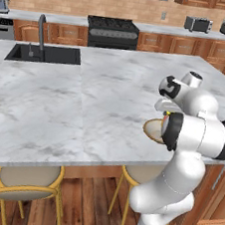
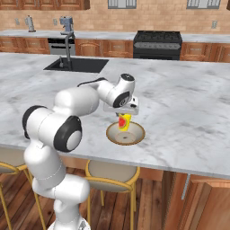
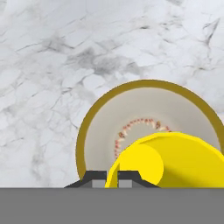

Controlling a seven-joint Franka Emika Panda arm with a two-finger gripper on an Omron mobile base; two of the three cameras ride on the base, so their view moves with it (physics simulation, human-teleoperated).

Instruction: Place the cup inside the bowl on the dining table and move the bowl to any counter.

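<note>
Hovering over the bowl (image 2: 126, 134) on marble dining table (image 2: 188, 103), jaws clamp cup (image 2: 124, 121).

The marble table (image 2: 188, 108) bears the bowl (image 2: 134, 136) directly below the pincer (image 2: 122, 117), near its front edge.

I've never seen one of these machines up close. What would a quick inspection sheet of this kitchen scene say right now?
Surface: dining table, white-grey marble, with a black sink set in it.
Job's things: bowl near the table's front edge; yellow cup with a red mark, held just above the bowl.
Clutter: nothing seen on the table.
Grippers: gripper with its fingers shut on the cup's rim, over the bowl.
Cables: none seen.
Surroundings: counter along a brick wall, black stove, two toasters, yellow-framed stools, wooden floor.
</note>
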